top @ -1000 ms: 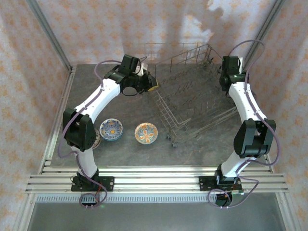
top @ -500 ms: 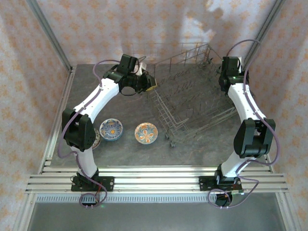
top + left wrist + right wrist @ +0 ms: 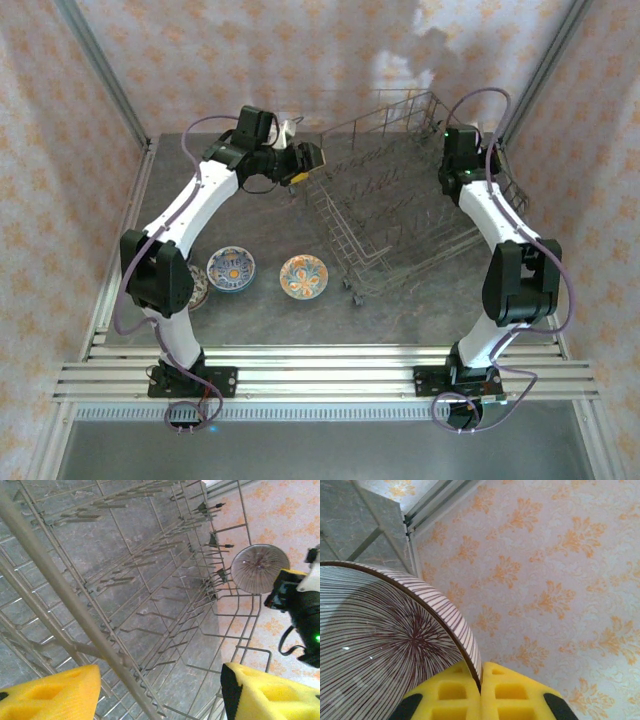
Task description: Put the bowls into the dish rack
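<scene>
The dish rack (image 3: 400, 200), a grey wire basket, stands at the back right of the table. My left gripper (image 3: 306, 160) hovers at its left rim, open; in the left wrist view the yellow fingers (image 3: 45, 695) stand wide apart with a rim wire (image 3: 75, 610) running between them, untouched. My right gripper (image 3: 481, 680) is shut on the rim of a brown-striped bowl (image 3: 385, 645), held on edge over the rack's far right side (image 3: 260, 568). On the table left of the rack lie a blue bowl (image 3: 231, 268) and an orange bowl (image 3: 303, 277).
A third bowl (image 3: 201, 291) sits half hidden behind the left arm's elbow. Patterned walls and metal frame posts close in the table on three sides. Upright tines (image 3: 150, 575) line the rack floor.
My left gripper has opened at the rack's left rim. The right arm has shifted slightly left, still holding the striped bowl over the rack.
</scene>
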You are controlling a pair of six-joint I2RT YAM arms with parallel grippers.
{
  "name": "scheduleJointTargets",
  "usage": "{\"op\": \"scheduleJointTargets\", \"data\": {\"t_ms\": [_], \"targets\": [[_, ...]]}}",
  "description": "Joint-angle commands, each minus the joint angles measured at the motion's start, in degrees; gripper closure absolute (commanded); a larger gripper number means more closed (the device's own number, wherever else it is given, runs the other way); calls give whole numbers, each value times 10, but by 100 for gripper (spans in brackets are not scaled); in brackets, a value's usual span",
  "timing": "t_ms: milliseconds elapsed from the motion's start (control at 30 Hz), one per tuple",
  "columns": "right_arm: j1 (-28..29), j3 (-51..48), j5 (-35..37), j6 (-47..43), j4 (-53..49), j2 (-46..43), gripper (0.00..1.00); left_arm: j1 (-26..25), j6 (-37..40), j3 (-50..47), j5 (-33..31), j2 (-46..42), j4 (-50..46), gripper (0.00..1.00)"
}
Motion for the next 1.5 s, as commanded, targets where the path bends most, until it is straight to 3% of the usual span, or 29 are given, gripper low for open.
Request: {"op": "scheduleJointTargets", "data": {"t_ms": [0,933,1467], "targets": [[1,-9,45,-26,74,3,100,1,19,20,6,-33,-6,32],[7,-70,74,-189,278,49,100,54,35,-68,10,-96,-8,24],[33,-136,78,-229,314,30,100,57,32,-93,6,-121,-4,23]]}}
